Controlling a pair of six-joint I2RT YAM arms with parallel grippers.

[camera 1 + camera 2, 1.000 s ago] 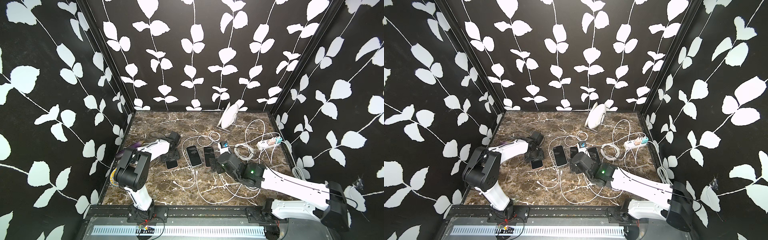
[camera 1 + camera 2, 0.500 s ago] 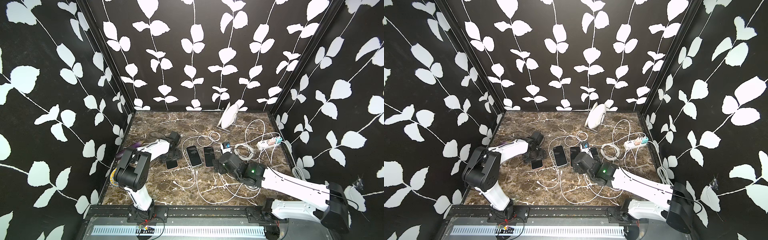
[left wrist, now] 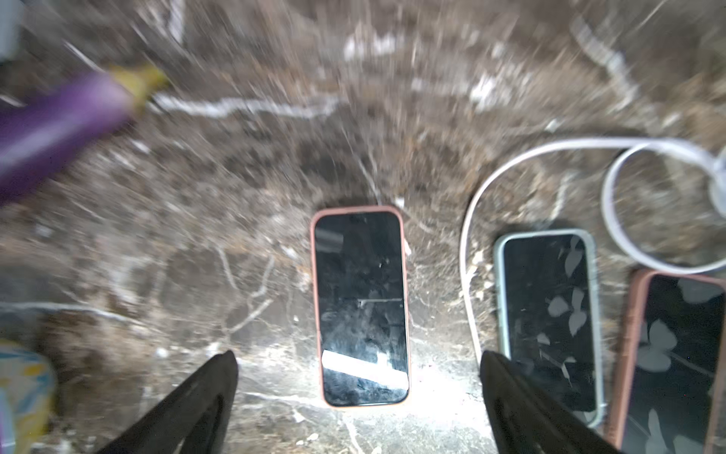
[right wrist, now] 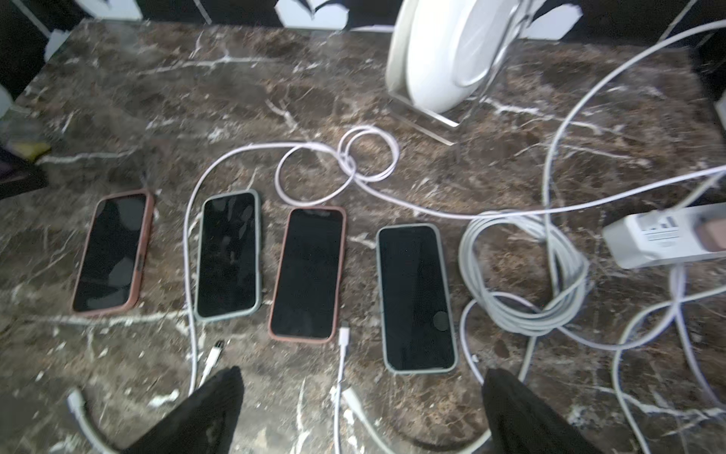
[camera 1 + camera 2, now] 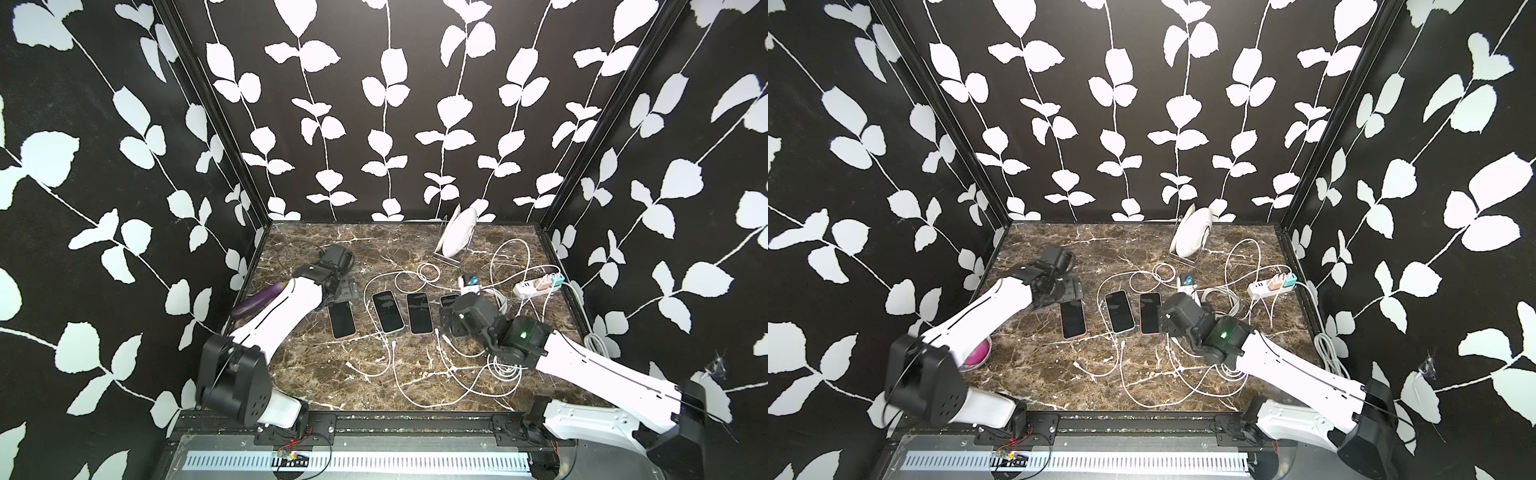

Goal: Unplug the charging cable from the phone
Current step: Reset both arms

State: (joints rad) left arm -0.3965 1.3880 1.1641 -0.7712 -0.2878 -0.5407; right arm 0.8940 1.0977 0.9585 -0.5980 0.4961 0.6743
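Four flat shiny phones (image 4: 415,297) lie on marble (image 4: 235,98); both grippers (image 3: 359,397) (image 4: 363,408) gape empty, the left newly widened.

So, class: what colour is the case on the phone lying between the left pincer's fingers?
Pinkish-orange, around the phone; the left wrist view shows it best.

Four phones lie side by side on the marble table (image 5: 1038,374): the left phone (image 5: 1072,318), the two middle phones (image 5: 1119,311), the right phone (image 5: 1150,313); white cables (image 5: 1129,365) sprawl before them; the left gripper (image 5: 1068,291) sits by the left phone; a power strip (image 5: 1268,286) lies at the right edge; a white plate (image 5: 1194,232) stands behind.
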